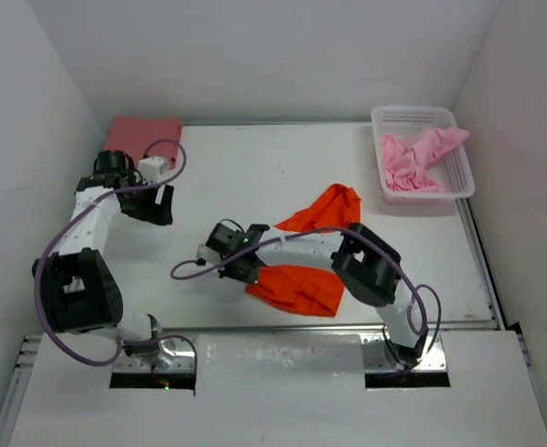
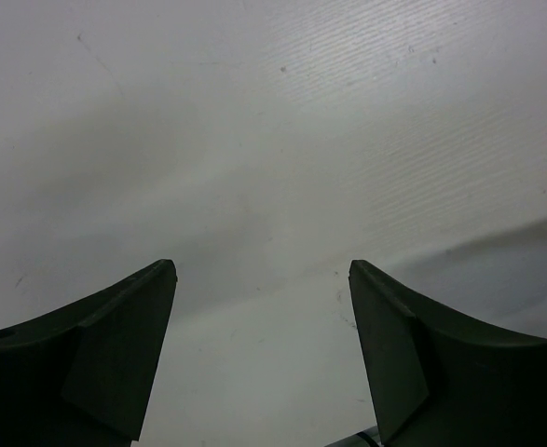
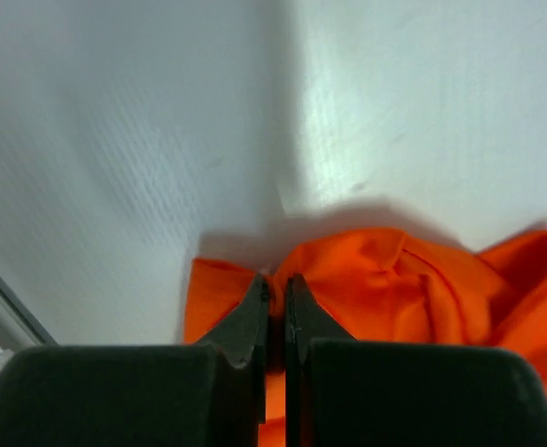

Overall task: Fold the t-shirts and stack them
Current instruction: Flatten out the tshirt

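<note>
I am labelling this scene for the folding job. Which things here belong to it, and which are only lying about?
Belong to the job:
rose-red t-shirt, folded flat
orange t-shirt, on the table
pink t-shirt, in the basket

Only lying about:
white basket

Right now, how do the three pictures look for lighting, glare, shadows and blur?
Top external view: even light, sharp, only soft shadows on the table. Left wrist view: the fingers of the left gripper are dark and soft-edged, and a broad dim shadow crosses the table. Right wrist view: glare on the table above the orange t-shirt, and the table's left part is smeared.
</note>
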Controlling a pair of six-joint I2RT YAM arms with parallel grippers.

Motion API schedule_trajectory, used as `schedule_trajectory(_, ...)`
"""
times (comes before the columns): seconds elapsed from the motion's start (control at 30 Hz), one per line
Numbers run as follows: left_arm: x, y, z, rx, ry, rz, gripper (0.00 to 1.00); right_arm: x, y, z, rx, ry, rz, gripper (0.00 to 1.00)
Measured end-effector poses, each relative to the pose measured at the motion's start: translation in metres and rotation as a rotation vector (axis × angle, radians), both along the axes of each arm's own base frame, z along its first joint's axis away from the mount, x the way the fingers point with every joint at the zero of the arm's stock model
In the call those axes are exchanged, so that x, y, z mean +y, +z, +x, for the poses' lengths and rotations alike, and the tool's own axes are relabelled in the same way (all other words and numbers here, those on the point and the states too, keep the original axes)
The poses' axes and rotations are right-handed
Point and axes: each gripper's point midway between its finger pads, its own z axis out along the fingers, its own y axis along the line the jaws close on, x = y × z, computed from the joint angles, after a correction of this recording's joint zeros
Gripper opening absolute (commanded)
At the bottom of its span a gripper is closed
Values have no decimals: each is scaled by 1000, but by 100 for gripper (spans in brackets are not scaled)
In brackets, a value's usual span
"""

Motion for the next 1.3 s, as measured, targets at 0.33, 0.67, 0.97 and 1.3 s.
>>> schedule_trajectory(0.33,3,38,23,-96,-8,9,73,65,180,109,-213,-164,454,14)
schedule_trajectory(0.67,-25,47,28,-107,-96,-49,74,-24,96,65,-87,-296,360,10)
schedule_trajectory(0.97,-163,12,-41,-30,-562,-153,77,-90,13,21,185,-567,431,69)
schedule_trajectory(1.3,-258,-1,-85,-126,-982,-45,71,-130,54,9,142,-883,793,66)
